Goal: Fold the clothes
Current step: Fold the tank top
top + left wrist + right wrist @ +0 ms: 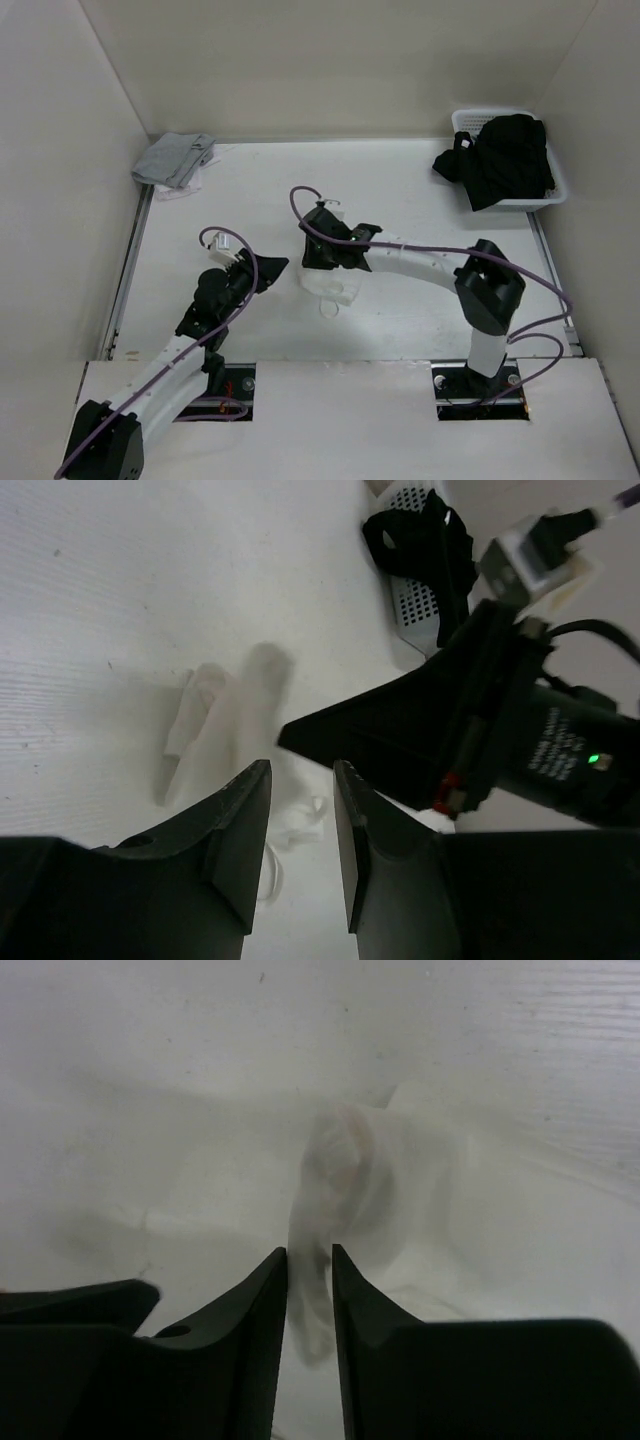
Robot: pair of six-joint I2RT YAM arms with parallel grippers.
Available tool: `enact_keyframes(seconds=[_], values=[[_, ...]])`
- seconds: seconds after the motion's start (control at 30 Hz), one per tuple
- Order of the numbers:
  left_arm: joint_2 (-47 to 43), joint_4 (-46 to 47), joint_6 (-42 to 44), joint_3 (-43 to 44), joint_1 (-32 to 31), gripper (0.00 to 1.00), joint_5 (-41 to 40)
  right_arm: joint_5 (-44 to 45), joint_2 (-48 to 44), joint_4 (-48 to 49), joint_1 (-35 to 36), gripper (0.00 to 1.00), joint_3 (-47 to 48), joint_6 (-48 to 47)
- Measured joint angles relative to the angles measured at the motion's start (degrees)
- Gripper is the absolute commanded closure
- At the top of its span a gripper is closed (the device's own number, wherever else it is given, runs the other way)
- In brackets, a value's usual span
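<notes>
Scene: right claw (309, 1252) over bunched top (355, 1165), cloth between its jaws, grip unclear | left claw (301, 768) beside top, parted, empty | risk: thin fabric slips, fold collapses.

The thin white camisole top (340, 1170) is blurred at the right gripper (309, 1252), so any pinch cannot be judged; from above, that gripper hides most of it.

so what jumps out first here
The left gripper and right gripper sit close together at the middle of the table, over a small white camisole that nearly vanishes against the white surface. The darkest thing is a black garment pile spilling from a white basket in the far right corner. A grey folded cloth lies far left.
</notes>
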Motion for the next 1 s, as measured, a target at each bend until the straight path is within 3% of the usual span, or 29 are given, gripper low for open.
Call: enact_keyframes(seconds=[0.1, 0.23, 0.3, 0.43, 0.5, 0.67, 0.87, 1.0], values=[[-1.2, -1.0, 0.0, 0.0, 2.7, 0.7, 1.5, 0.0, 4.0, -0.3, 1.4, 0.58, 1.8, 0.0], [-1.4, -2.3, 0.4, 0.0, 3.9, 0.69, 2.4, 0.9, 0.7, 0.3, 2.6, 0.51, 0.3, -0.2], [-0.3, -2.6, 0.9, 0.3, 2.9, 0.68, 2.3, 1.6, -4.9, 1.8, 2.7, 0.59, -3.5, -0.4], [6.4, -2.4, 2.2, 2.8, -2.0, 0.68, 0.7, 2.6, -17.4, 7.6, 2.0, 0.91, -13.6, -0.9], [10.5, -1.8, 2.8, 4.7, -5.2, 0.68, -0.1, 2.6, -20.7, 11.6, 1.3, 0.97, -18.8, -0.9], [16.0, 0.3, 4.7, 7.7, -11.6, 0.68, -3.1, 2.9, -22.8, 18.8, 0.4, 0.99, -32.6, -1.0], [7.4, -4.9, 8.6, 7.5, -11.7, 0.57, -10.2, 4.8, -31.8, 27.3, 2.2, 0.92, -46.6, -2.8], [0.3, -10.8, 10.7, 7.4, -7.3, 0.5, -14.9, 5.2, -36.5, 33.7, -1.3, 0.65, -49.9, -4.6]])
